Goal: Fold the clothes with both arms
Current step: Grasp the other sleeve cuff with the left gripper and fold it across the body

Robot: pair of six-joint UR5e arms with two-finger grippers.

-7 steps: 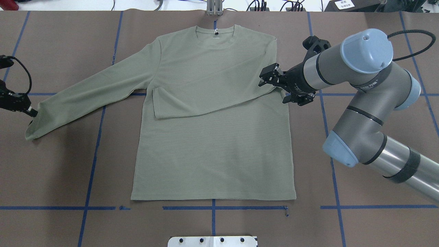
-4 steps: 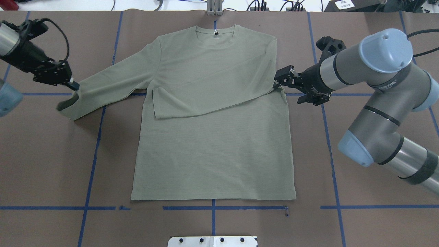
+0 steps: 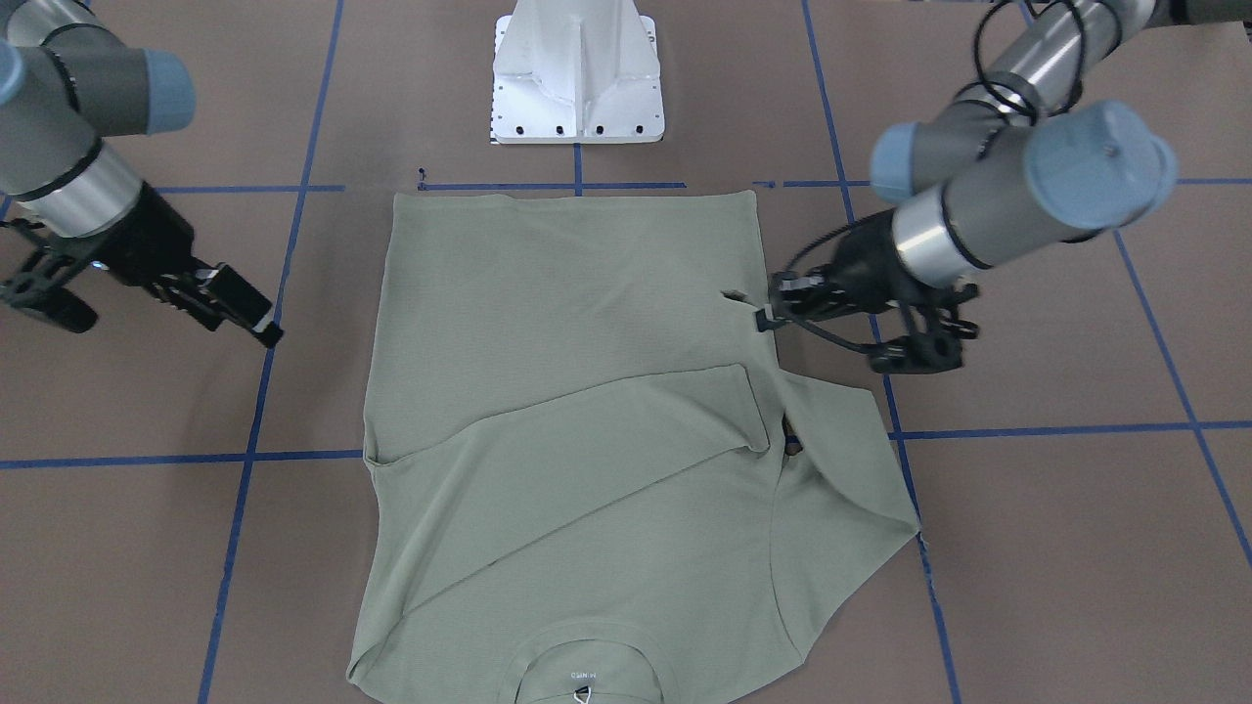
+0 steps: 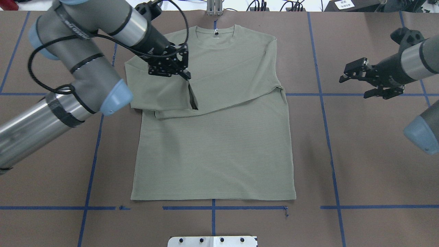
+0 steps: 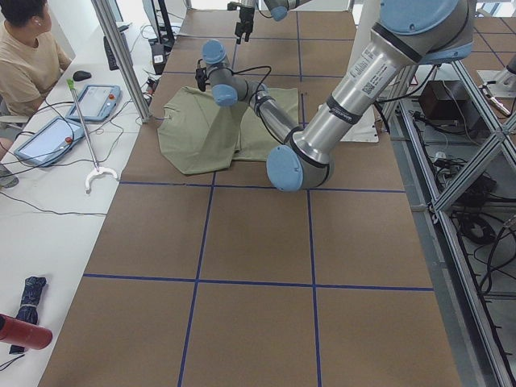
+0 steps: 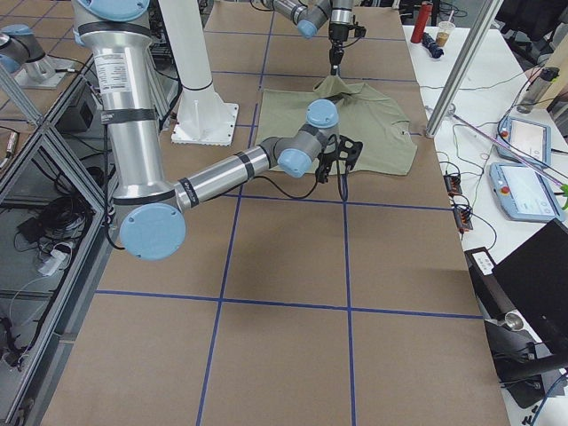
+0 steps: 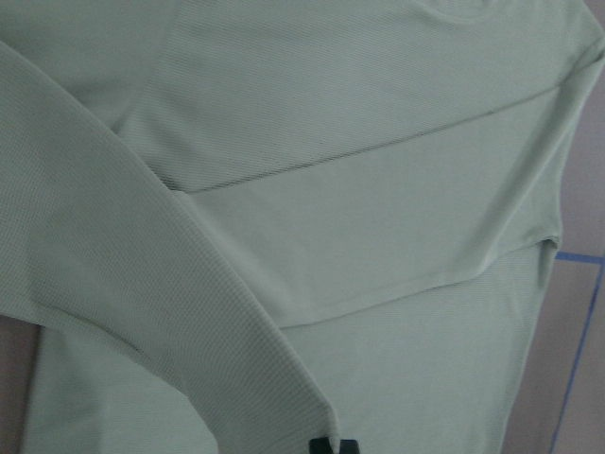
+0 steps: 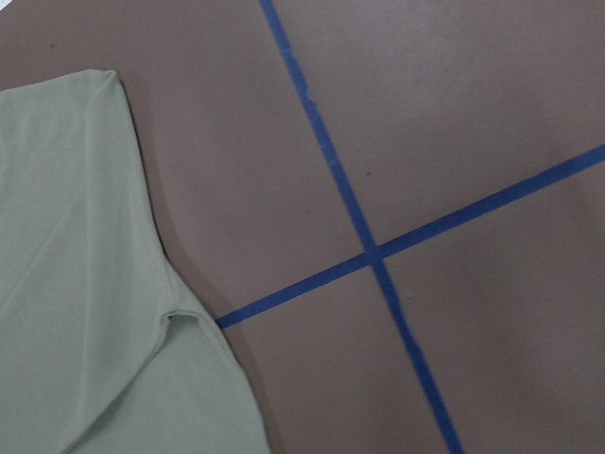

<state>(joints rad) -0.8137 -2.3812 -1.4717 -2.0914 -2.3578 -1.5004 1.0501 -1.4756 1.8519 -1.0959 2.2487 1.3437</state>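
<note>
– On the brown table (image 3: 1076, 508), in the front-facing view, where is the shirt (image 3: 567, 293)?
– It lies flat in the middle, with the collar at the near edge. The folded sleeve (image 3: 606, 430) lies across the chest. The left gripper (image 3: 761, 318), on that view's right, pinches the cuff of the raised sleeve (image 3: 831, 440) above the body.
– And the right gripper (image 3: 262, 330)?
– It is well apart from the cloth, on the view's left, and holds nothing.
– From overhead?
– The left gripper (image 4: 187, 73) is over the chest, and the cuff hangs under it. The right gripper (image 4: 353, 88) hovers far to the right with its fingers spread.
– The side views?
– From the left end, the shirt (image 5: 201, 137) lies far along the table, and a person (image 5: 28, 56) sits at a desk. From the right end, the raised sleeve (image 6: 333, 84) makes a peak.
– The wrist cameras?
– The left one shows the raised sleeve (image 7: 142, 284) running to the closed fingertips. The right one shows only the shirt's edge (image 8: 76, 284) and blue tape lines (image 8: 369, 251).
</note>
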